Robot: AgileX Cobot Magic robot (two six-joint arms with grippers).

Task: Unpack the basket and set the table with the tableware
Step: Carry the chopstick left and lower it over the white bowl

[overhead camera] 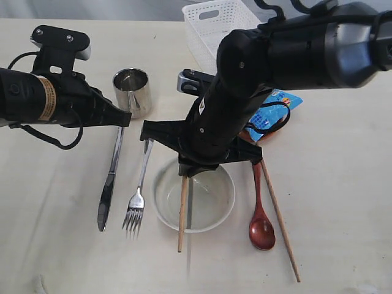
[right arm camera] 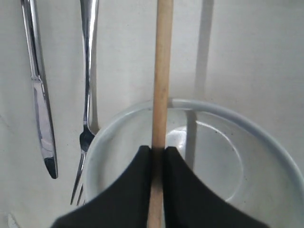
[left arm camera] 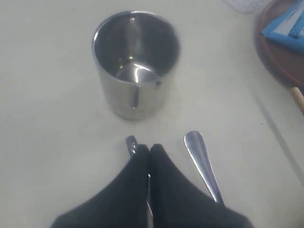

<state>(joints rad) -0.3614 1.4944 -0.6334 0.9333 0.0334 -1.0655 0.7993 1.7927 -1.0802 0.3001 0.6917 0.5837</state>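
My right gripper (overhead camera: pixel 185 173) (right arm camera: pixel 158 152) is shut on a wooden chopsticks piece (overhead camera: pixel 182 211) (right arm camera: pixel 162 71), held above the cream bowl (overhead camera: pixel 226 196) (right arm camera: pixel 228 114); its far end reaches past the front rim. The other chopstick (overhead camera: pixel 278 211) and the red-brown spoon (overhead camera: pixel 261 228) lie to the bowl's right. The knife (overhead camera: pixel 108 190) (right arm camera: pixel 40 109) and fork (overhead camera: pixel 138 196) (right arm camera: pixel 88 95) lie to its left. My left gripper (overhead camera: pixel 127 119) (left arm camera: pixel 150 148) is shut just over the knife's handle end (left arm camera: pixel 131 142), near the steel cup (overhead camera: pixel 131 90) (left arm camera: pixel 135 61). The white basket (overhead camera: pixel 211 24) stands at the back.
A blue snack packet (overhead camera: pixel 278 110) (left arm camera: pixel 289 26) rests on the small brown plate (left arm camera: pixel 280 54), mostly hidden by my right arm in the exterior view. The fork's handle (left arm camera: pixel 202 161) runs beside my left fingers. Pale tabletop (overhead camera: pixel 55 202) spreads left and right of the setting.
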